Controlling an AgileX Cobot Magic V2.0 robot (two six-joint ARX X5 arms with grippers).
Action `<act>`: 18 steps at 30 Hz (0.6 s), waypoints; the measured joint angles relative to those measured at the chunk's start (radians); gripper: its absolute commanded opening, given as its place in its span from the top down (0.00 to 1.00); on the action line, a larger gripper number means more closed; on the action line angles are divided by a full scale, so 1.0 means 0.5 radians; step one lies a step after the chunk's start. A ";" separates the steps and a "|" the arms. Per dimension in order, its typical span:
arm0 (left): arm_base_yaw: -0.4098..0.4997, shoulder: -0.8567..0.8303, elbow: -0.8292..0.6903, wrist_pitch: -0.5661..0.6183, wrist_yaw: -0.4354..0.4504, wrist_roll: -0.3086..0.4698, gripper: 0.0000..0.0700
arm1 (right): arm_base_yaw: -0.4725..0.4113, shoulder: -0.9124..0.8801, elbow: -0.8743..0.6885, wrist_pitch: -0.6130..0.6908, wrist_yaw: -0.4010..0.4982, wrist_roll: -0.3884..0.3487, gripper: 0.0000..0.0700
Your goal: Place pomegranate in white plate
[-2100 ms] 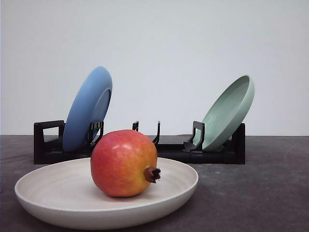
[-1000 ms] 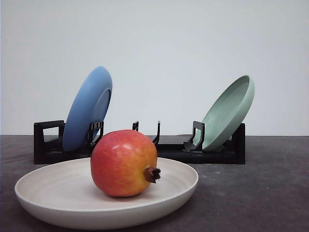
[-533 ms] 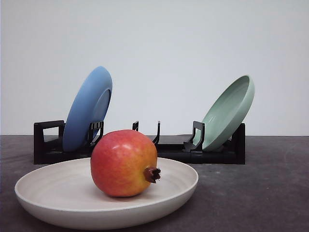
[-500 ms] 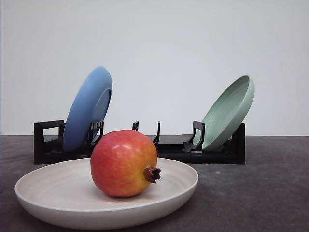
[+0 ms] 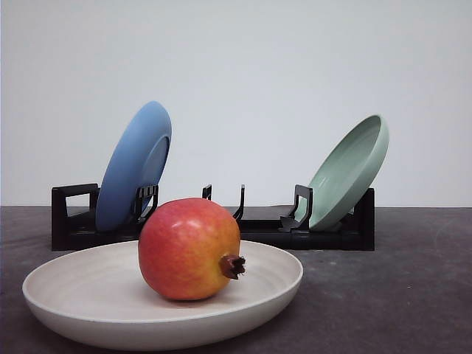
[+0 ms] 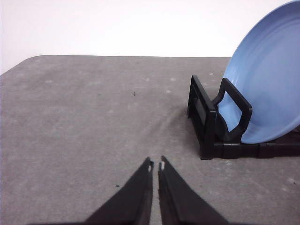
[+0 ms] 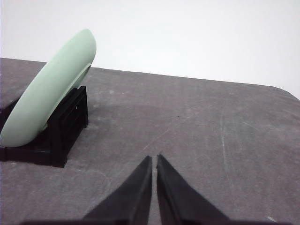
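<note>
The pomegranate [image 5: 190, 249], red with a yellow-orange blush, lies inside the white plate [image 5: 66, 284] near the front of the table, its dark crown tip pointing right. No gripper touches it. My left gripper [image 6: 156, 165] is shut, its black fingers pressed together over bare grey table beside the rack's blue-plate end. Over bare table, my right gripper [image 7: 154, 159] is also shut with nothing held, the pale green plate off to its side.
A black dish rack [image 5: 221, 227] stands behind the white plate. It holds a blue plate [image 5: 134, 166] leaning at its left end and a pale green plate [image 5: 348, 171] at its right end. The grey tabletop [image 5: 398, 295] lies to the right of the plate.
</note>
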 measured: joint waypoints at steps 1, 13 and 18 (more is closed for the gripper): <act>0.000 0.000 0.000 0.001 0.000 -0.001 1.00 | 0.000 0.000 0.000 0.000 0.000 0.000 0.98; 0.000 0.000 0.000 0.001 0.000 -0.001 1.00 | 0.000 0.000 0.000 0.000 0.000 0.000 0.98; 0.000 0.000 0.000 0.001 0.000 0.000 1.00 | 0.000 0.000 0.000 0.000 0.000 0.000 0.98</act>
